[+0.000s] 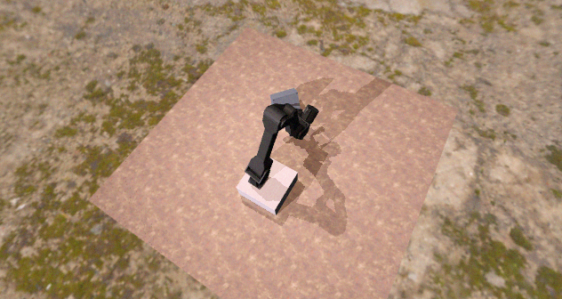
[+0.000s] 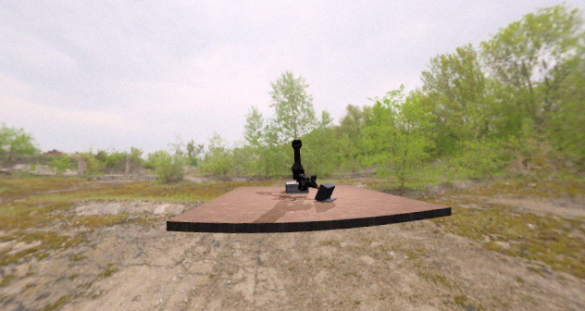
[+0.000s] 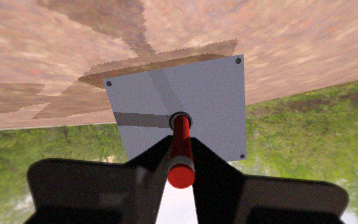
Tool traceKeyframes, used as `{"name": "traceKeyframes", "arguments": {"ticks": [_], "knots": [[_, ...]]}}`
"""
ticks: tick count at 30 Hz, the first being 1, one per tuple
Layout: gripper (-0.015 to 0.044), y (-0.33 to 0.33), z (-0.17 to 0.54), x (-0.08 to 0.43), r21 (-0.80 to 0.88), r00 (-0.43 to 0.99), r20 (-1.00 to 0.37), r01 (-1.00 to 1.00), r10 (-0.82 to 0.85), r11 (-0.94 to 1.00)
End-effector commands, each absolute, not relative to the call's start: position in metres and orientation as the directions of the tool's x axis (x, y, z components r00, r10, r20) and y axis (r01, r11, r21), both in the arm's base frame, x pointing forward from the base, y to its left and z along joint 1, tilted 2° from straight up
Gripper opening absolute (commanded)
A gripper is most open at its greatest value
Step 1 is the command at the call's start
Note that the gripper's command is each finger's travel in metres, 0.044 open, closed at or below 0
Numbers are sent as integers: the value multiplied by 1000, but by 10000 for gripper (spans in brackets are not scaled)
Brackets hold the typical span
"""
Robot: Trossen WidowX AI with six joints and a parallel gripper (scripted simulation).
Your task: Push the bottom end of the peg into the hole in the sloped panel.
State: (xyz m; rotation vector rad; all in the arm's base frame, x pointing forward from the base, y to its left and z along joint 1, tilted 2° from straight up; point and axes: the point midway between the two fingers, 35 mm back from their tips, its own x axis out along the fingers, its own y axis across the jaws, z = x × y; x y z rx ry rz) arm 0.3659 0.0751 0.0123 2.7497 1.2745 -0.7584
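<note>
Wrist view showing red round peg (image 3: 181, 142) gripped between fingers of black gripper (image 3: 181, 141) (image 2: 316, 183), far end lining up over dark-rimmed hole (image 3: 171, 126) in gray panel (image 3: 215, 100) (image 1: 285, 97) (image 2: 325, 192); whether tip is entering, can't tell. Top view hiding peg and hole behind arm (image 1: 268, 142) (image 2: 297, 159), but showing pale block (image 1: 285, 178) (image 2: 292, 188) bearing arm's near end. Exterior view showing panel leaning, its dark back facing out. Dark dots marking three visible panel corners, wrist view only. No lettering showing.

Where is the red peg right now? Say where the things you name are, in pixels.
In the wrist view, the red peg (image 3: 182, 142) is between the end effector's (image 3: 181, 150) fingers, its far end at the dark-rimmed hole (image 3: 173, 121) in the grey panel (image 3: 215, 100).
</note>
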Motion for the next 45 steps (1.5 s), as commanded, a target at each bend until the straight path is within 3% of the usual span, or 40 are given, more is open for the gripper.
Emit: {"name": "traceKeyframes", "arguments": {"ticks": [1, 45], "knots": [[0, 76, 11, 369, -182, 553, -435, 719, 710, -671], [0, 89, 3, 377, -185, 548, -435, 723, 715, -666]]}}
